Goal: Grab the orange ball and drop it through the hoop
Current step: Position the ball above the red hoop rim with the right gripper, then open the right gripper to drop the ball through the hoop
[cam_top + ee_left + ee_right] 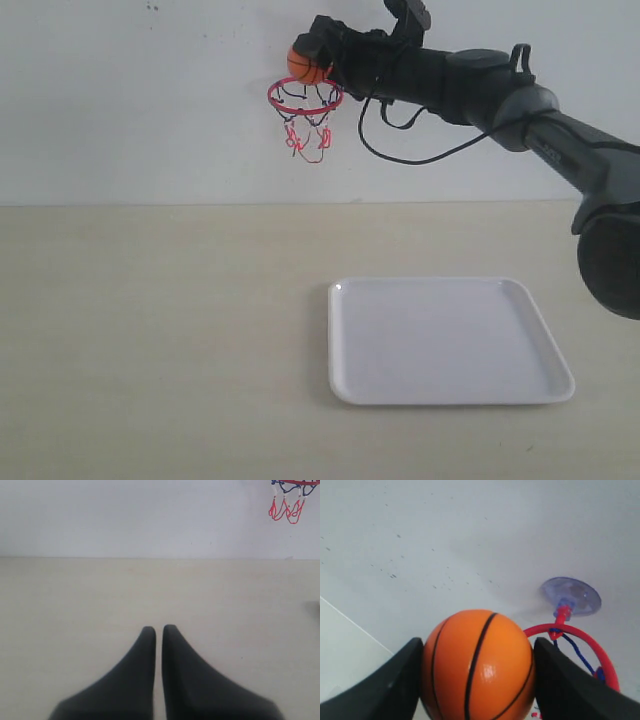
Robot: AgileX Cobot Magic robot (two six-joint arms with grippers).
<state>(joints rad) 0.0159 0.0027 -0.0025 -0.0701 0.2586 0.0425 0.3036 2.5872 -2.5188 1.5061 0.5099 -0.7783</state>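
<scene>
The orange ball bears thin black seams, the hoop is red with a dark-and-red net, and the tray is white.

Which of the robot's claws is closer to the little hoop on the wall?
Right. The right gripper holds the ball just above the hoop; the left gripper sits low over the table, the hoop far off on the wall.

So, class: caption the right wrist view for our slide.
Right fingers hold the ball beside the hoop.
</scene>
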